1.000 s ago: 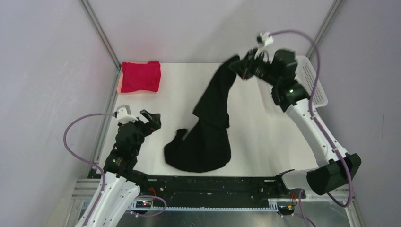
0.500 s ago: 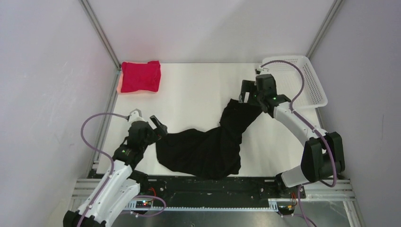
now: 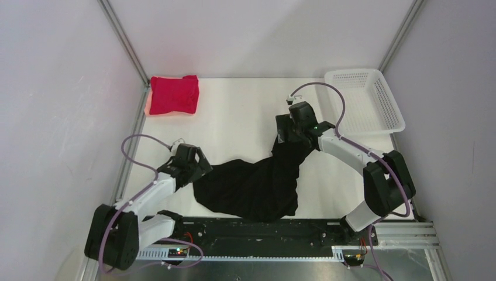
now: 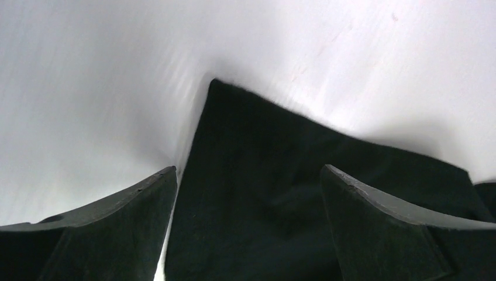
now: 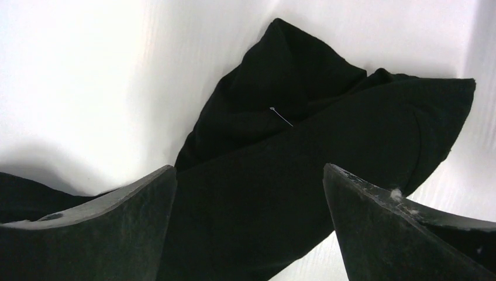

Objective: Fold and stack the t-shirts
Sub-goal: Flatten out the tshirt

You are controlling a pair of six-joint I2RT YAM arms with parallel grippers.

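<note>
1. spreading the black t-shirt point(image 3: 251, 187) looks like the step in hand; it lies rumpled on the near middle of the white table point(image 3: 234, 114), with a narrow bunched part running far-right toward the right arm; no fold is made in it yet
2. the left gripper point(image 3: 196, 165) sits low at the shirt's left edge; its wrist view shows the fingers point(image 4: 117, 228) spread apart with a pointed corner of black cloth lying between them, nothing pinched
3. the right gripper point(image 3: 286, 133) is down at the shirt's far-right end; its fingers point(image 5: 403, 234) also stand wide apart over a heaped fold of cloth that rests on the table; it holds nothing
4. the red t-shirt point(image 3: 174, 95) lies in the far left corner, apparently already folded into a compact rectangle, well apart from the black one; the white mesh basket point(image 3: 374, 96) stands at the far right
5. the next move likely calls for each gripper to close on its own end of the cloth and draw the ends apart, so the shirt lies flat; the right side is bunched, so that pinch may catch several layers; folding and stacking with the red shirt come after
</note>
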